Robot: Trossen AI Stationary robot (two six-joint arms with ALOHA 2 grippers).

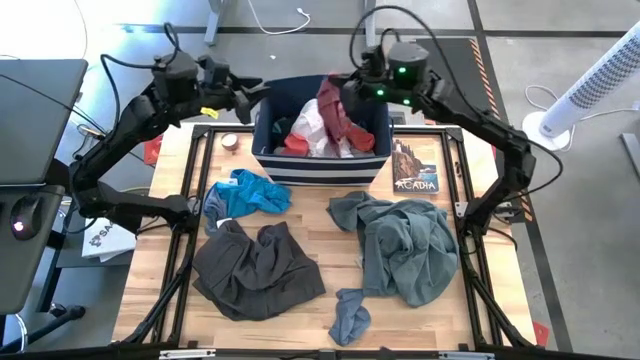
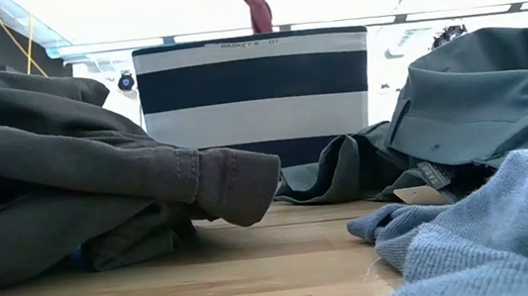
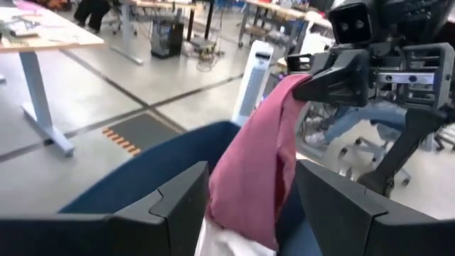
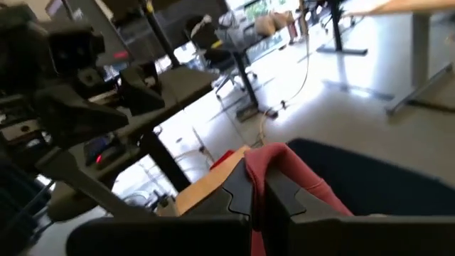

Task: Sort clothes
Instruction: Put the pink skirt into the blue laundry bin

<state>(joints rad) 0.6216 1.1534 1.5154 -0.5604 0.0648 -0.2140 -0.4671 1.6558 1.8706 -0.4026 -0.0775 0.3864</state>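
A navy bin with white stripes point(image 1: 268, 152) stands at the table's far middle, with white and red pieces point(image 1: 305, 135) inside. My right gripper point(image 1: 340, 92) is shut above it on a maroon piece point(image 1: 332, 112). My left gripper point(image 1: 258, 92) hovers open by the bin's left rim and faces the maroon piece point(image 3: 249, 171) with nothing between its fingers. A bright blue piece point(image 1: 250, 192), dark grey-brown trousers point(image 1: 255, 268), a grey-green shirt point(image 1: 405, 245) and a small grey sock point(image 1: 350, 318) lie on the table. My right gripper pinches a bunched upper end of the maroon piece point(image 4: 264, 165) between its two fingers, which come nearly level from the table's right side. The piece hangs slack below the fingers point(image 3: 334, 75), and its lower end point(image 1: 338, 130) reaches down among the clothes in the bin.
A book point(image 1: 415, 168) lies right of the bin and a tape roll point(image 1: 230, 141) left of it. A white fan point(image 1: 585, 90) stands off the table's right side. The black frame rails point(image 1: 190, 210) run along the table's sides.
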